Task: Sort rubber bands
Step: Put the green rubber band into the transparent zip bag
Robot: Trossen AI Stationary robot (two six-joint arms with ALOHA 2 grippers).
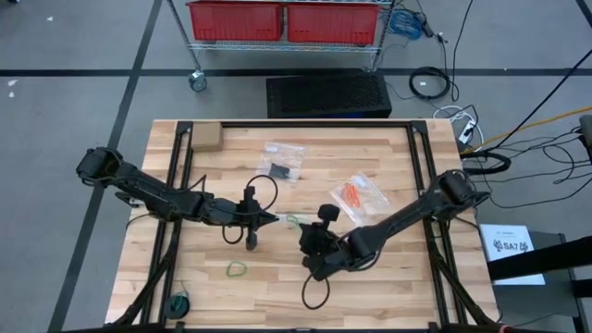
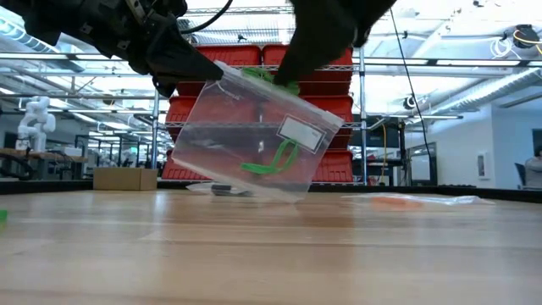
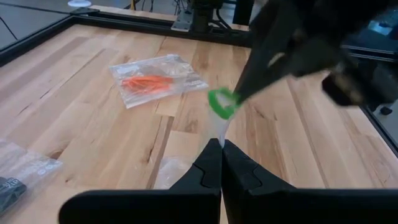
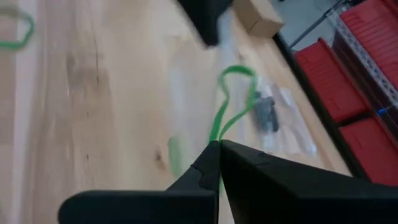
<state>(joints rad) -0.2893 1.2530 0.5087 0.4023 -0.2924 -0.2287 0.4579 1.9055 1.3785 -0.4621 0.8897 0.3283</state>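
Together, the left tool (image 1: pixel 270 218) clamped a clear bag (image 2: pixel 258 135) above the surface (image 1: pixel 388 277); the right tool (image 1: pixel 302 233) clamped a green band (image 4: pixel 233 102).

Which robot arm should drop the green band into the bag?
The right one, probably. Its tool is shut on the green band right at the top of the clear bag. The left tool is busy: it pinches the bag's edge and holds it up off the table.
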